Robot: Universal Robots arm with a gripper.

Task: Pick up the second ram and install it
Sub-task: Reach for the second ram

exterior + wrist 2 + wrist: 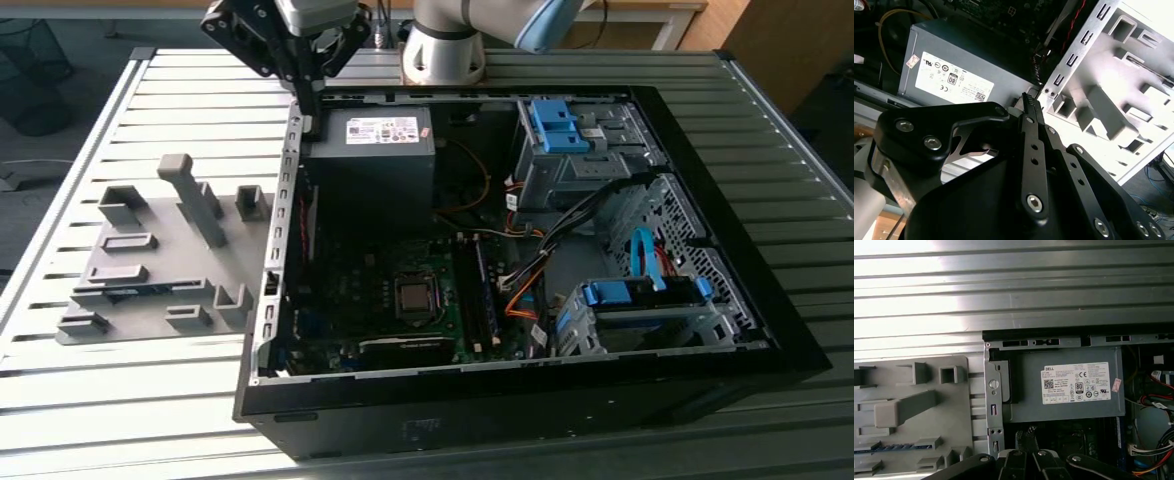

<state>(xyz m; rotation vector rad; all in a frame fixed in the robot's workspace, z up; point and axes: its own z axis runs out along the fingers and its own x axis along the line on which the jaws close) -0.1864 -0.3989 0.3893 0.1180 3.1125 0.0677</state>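
Note:
The second ram is a thin blue-green stick lying on edge in a slot of the grey holder tray, at the exterior view's left; in that view the ram shows as a bluish strip. My gripper hangs above the back left corner of the open computer case, over the case wall beside the power supply. Its fingers are shut together with nothing between them, as both wrist views show, gripper and gripper. A darker memory stick stands in the motherboard.
The case lies open on a slatted metal table. Inside are the grey power supply, blue drive cages, and orange and black cables. The holder tray carries several upright pegs and blocks, one tall.

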